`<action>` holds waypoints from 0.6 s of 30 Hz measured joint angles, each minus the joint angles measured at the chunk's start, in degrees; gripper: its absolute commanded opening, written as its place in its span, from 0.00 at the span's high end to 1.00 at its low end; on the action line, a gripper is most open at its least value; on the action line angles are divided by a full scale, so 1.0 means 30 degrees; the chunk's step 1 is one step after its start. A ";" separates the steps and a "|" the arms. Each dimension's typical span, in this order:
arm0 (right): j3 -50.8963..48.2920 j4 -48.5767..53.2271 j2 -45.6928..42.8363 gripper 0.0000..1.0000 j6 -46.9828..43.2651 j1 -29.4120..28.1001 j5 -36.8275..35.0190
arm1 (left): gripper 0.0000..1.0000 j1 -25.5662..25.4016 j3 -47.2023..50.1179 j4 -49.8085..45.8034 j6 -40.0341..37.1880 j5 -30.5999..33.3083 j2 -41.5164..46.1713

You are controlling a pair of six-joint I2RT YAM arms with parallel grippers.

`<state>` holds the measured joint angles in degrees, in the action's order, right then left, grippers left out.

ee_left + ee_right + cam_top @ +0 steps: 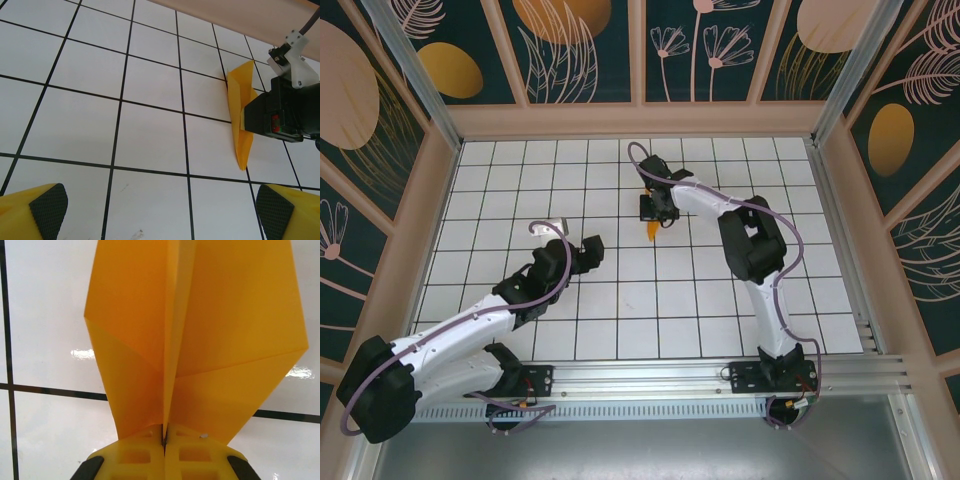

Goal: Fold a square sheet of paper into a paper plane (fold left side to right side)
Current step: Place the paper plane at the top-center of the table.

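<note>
Nearest the bases, the left end effector [161, 207] hangs with its fingers wide apart and empty over bare surface [620, 310], free tiles all round. At its 2 o'clock, the right end effector [164, 437] is clamped on the centre fold of the paper plane [200, 340]. That thin fold could slip or crumple if pressed downward. The back wall [640, 120], at 12 o'clock, stands well apart.

We can't find any readable text, brand, number or sign in these shots. The closest thing is a tiny red patch [274, 121] on the black housing [290, 107] touching the right edge of the paper plane [237, 100]. It's too small and blurry for us to make out letters or digits.
</note>
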<state>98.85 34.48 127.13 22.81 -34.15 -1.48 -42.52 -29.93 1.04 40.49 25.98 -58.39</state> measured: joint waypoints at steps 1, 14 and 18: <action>0.0051 0.0036 0.0015 0.91 -0.0007 0.0000 0.0000 | 0.01 0.0000 0.0000 -0.0007 0.0000 0.0000 0.0000; 0.0291 0.1698 -0.1027 0.55 -0.0685 -0.0044 -0.0386 | 0.01 0.0000 -0.0058 -0.0386 0.0007 0.0612 0.0000; -0.0517 0.1974 -0.3599 0.40 -0.0925 -0.0102 -0.0867 | 0.01 0.0029 -0.0328 -0.0780 0.0022 0.1326 -0.0044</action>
<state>97.30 40.40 116.33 20.03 -34.46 -4.08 -42.44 -30.92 -1.30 40.56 29.95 -58.52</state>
